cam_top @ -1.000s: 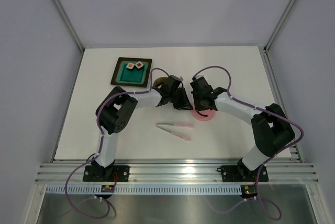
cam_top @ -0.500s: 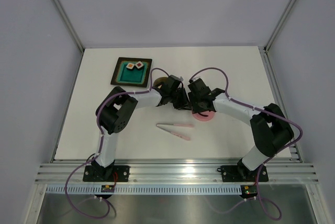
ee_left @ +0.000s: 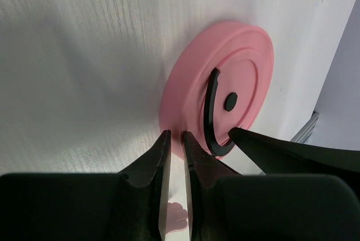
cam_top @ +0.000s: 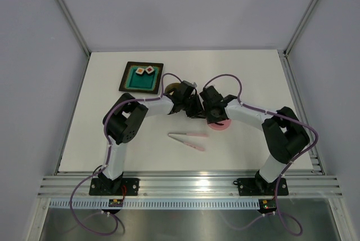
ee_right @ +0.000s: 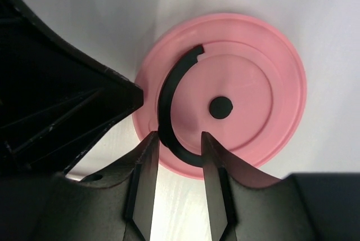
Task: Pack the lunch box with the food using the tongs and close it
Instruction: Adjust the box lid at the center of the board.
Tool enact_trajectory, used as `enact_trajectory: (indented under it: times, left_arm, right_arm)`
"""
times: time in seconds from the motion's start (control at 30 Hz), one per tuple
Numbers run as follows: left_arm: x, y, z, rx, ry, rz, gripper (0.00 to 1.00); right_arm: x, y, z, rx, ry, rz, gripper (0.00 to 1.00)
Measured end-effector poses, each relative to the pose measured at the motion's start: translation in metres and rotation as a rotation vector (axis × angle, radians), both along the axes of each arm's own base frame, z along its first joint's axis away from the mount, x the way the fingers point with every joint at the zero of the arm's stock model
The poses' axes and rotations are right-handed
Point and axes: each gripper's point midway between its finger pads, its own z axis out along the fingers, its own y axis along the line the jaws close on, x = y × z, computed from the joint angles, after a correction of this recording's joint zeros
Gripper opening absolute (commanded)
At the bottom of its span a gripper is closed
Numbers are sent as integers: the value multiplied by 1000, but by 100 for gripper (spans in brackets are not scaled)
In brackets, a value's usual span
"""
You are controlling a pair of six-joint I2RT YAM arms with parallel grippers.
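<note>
The pink lid (ee_right: 253, 83) lies flat on the white table, its curved black handle (ee_right: 166, 100) on top. My right gripper (ee_right: 179, 137) is open, and its fingertips straddle the handle's arc at the near rim. My left gripper (ee_left: 175, 134) is nearly shut with only a thin slit, its tips at the lid's (ee_left: 247, 61) rim. In the top view both grippers meet over the lid (cam_top: 224, 126). The tongs (cam_top: 188, 138) lie loose in front of them. The lunch box (cam_top: 170, 86) is mostly hidden behind the left arm. Two food cubes (cam_top: 144, 70) sit in the tray.
The black tray with a teal inside (cam_top: 130, 83) stands at the back left. The two wrists are close together, with the left gripper's body (ee_right: 67, 94) right beside the right fingers. Metal frame posts rise at the table's far corners.
My right gripper has shifted left towards the left gripper, over the lid's handle, and its jaws stand wider than a second ago. The left arm, lid and tongs have not moved.
</note>
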Motion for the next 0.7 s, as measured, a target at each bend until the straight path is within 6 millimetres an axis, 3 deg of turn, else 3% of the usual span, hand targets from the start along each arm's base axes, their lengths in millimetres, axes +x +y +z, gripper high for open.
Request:
enact_trajectory:
  times: [0.33, 0.53, 0.7]
  left_arm:
    - [0, -1, 0, -4, 2, -3, 16]
    - [0, 0, 0, -6, 1, -3, 16]
    - [0, -1, -1, -10, -1, -5, 16]
  right_arm:
    - [6, -9, 23, -3, -86, -47, 39]
    - [9, -13, 26, -17, -108, -69, 38]
    - [9, -13, 26, -21, -106, -56, 46]
